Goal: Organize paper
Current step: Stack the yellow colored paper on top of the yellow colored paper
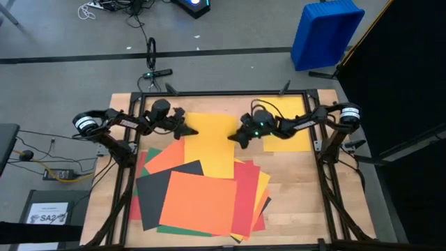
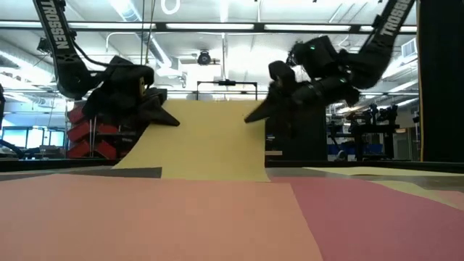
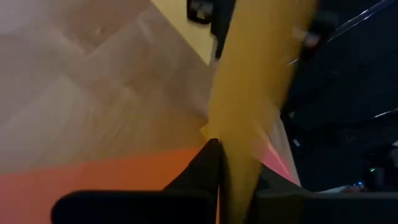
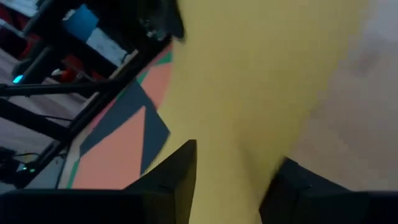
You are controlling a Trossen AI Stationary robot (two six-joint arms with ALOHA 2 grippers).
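A yellow sheet (image 1: 212,143) is hanging lifted at its far corners between the two arms, near the middle of the table's far edge, its near end trailing down onto the loose heap of paper (image 1: 198,199) that is spreading over the near-left part of the table (image 1: 300,188). A second yellow sheet (image 1: 296,125) is lying flat by the far-right corner, seemingly the start of a sorted stack, so the job is looking barely begun: one sheet placed, one in the air, and the orange, red, green and dark sheets in the heap all waiting to be sorted. The left gripper (image 1: 182,127) is pinching the sheet's far-left corner, its jaws clenched tight on the paper, as the left wrist view shows with the sheet running down between the dark fingers (image 3: 199,180). The right gripper (image 1: 237,137) is sitting at the far-right corner with the sheet passing between its jaws, which are standing visibly apart in the right wrist view; whether they are actually gripping the paper I cannot tell.
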